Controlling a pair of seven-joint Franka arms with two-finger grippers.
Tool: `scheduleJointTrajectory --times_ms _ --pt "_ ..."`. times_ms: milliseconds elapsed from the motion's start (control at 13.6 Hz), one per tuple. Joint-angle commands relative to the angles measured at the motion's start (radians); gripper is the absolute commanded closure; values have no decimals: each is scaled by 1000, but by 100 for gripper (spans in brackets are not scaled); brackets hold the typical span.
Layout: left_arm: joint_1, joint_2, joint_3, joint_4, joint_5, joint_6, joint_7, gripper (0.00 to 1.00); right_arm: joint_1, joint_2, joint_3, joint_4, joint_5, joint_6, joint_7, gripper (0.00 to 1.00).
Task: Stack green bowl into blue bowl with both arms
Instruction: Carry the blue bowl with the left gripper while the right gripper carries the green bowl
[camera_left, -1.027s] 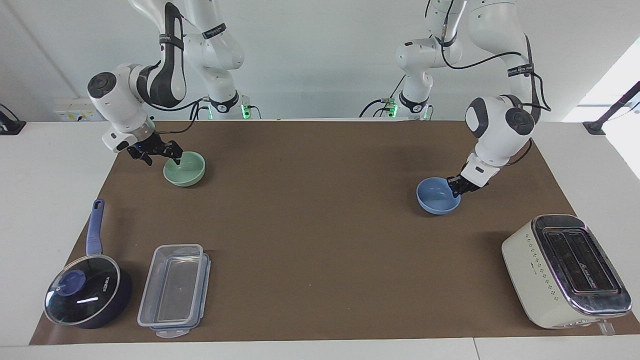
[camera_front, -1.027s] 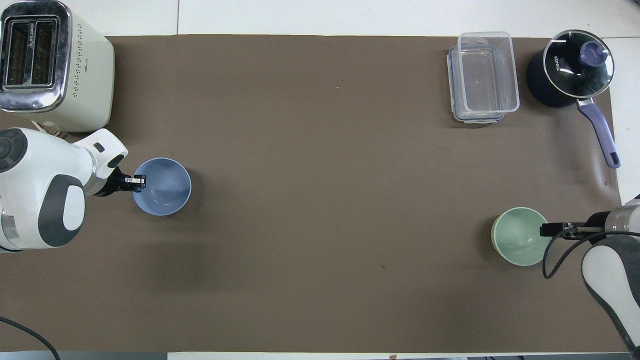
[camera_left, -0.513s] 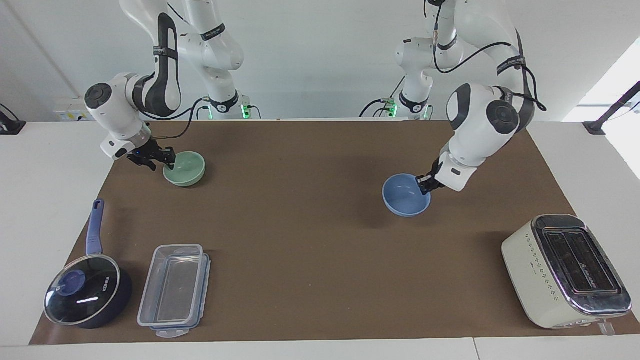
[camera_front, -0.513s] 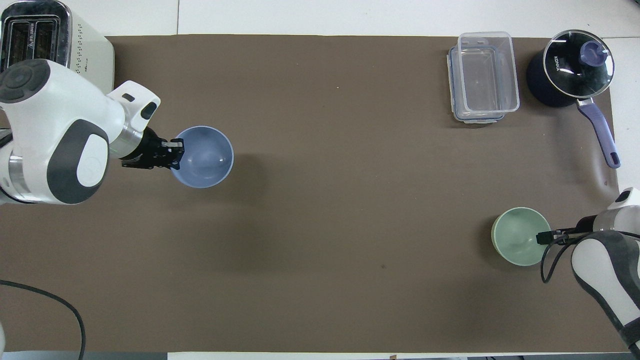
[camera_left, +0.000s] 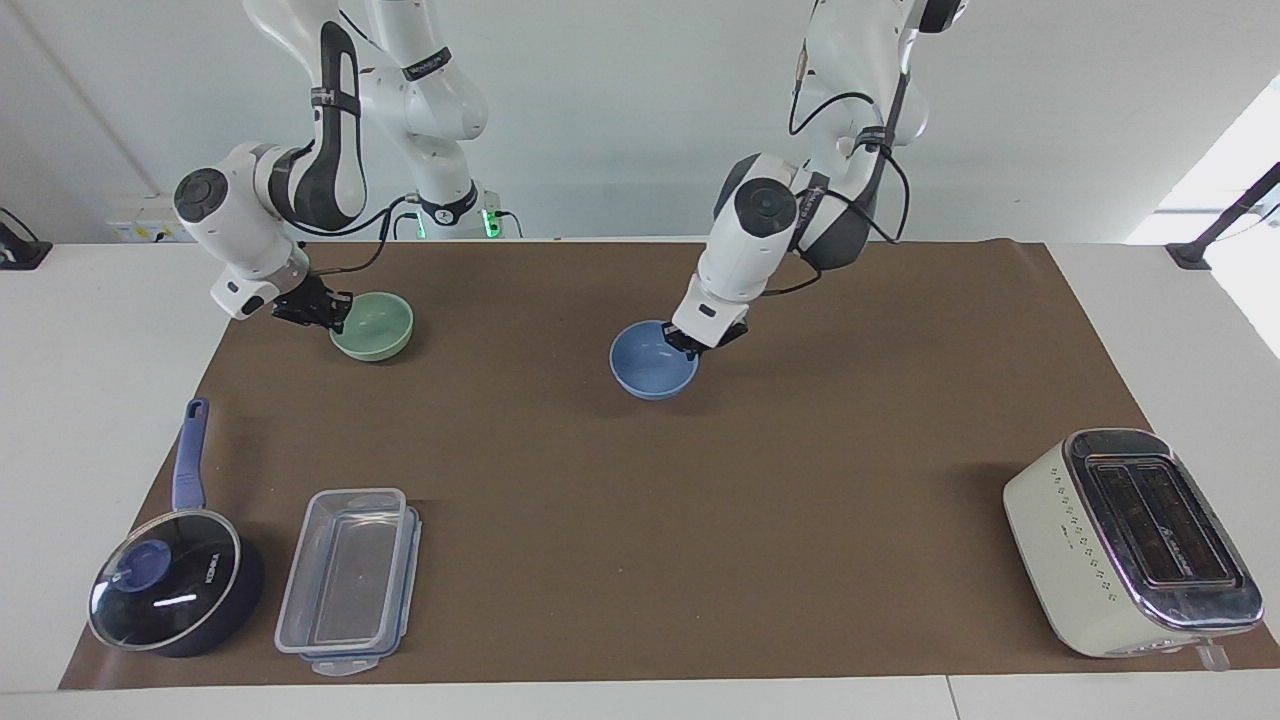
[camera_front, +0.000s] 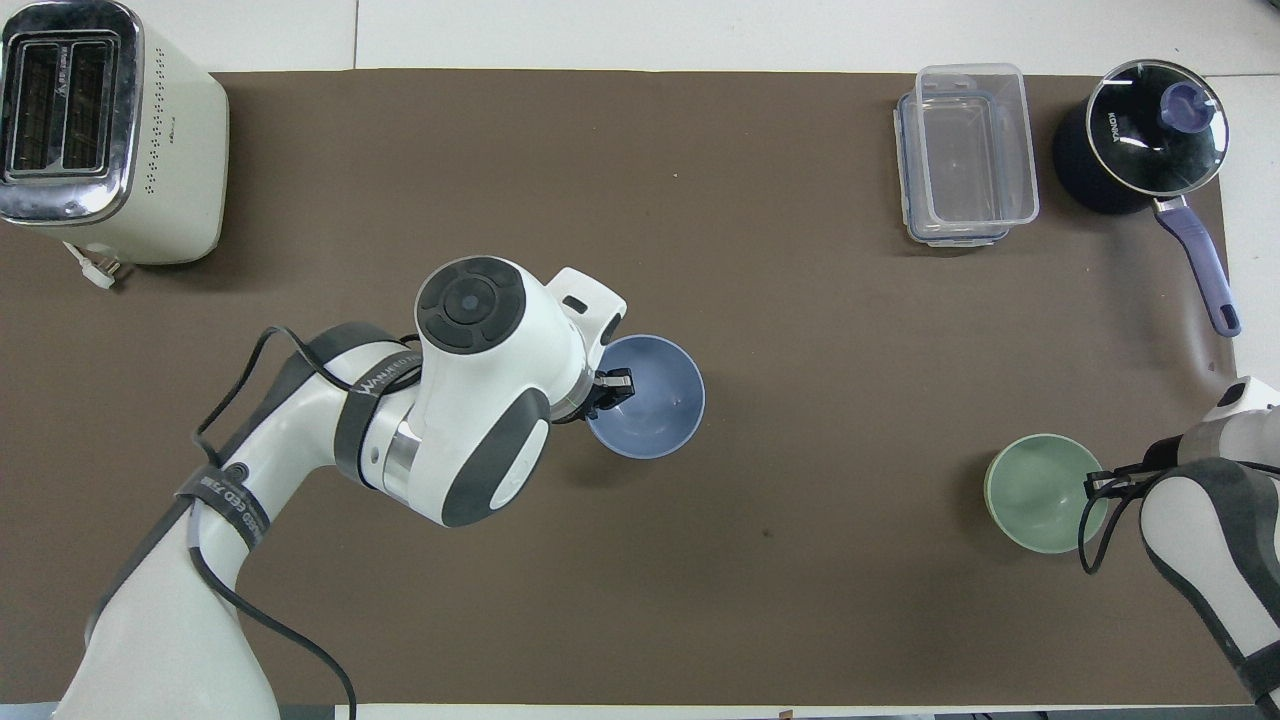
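Now, nearest first:
Right gripper (camera_left: 322, 311): clamped on the green bowl (camera_left: 373, 325) rim, toward the right arm's end.
Left gripper (camera_left: 692, 343): clamped on the blue bowl (camera_left: 653, 360) rim, mid-mat.
Key relation: bowls well apart; green must travel toward the left arm's end.

White jointed arms (camera_left: 760, 230); black cables

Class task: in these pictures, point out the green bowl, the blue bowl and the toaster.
green bowl (camera_left: 375, 320): facing view, inside of the bowl.
blue bowl (camera_front: 655, 395): overhead view, inside of the bowl.
toaster (camera_left: 1070, 520): facing view, its cream side wall.
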Motion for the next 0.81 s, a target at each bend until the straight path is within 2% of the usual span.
scheduleJointTrajectory --times_ms 0,220,440,513,587,660,733 --pt "-37 1 20 -83 -25 133 6 100 43 -21 12 103 -6 -112 23 100" --pt "-43 7 20 -100 -25 162 16 100 138 -34 14 165 -5 -205 130 100" --pt "-51 22 20 -100 -25 166 19 100 211 -34 14 188 147 -255 218 100" --pt "-49 22 20 -100 -25 167 19 100 244 -34 14 188 163 -256 238 100" --pt "-48 22 20 -100 -25 161 19 86 295 -35 14 188 166 -254 285 100" --pt "-48 22 22 -98 -25 161 18 1 339 -34 14 193 193 -248 343 100" --pt "-40 18 22 -91 -25 149 18 0 387 -32 14 194 237 -237 386 100"
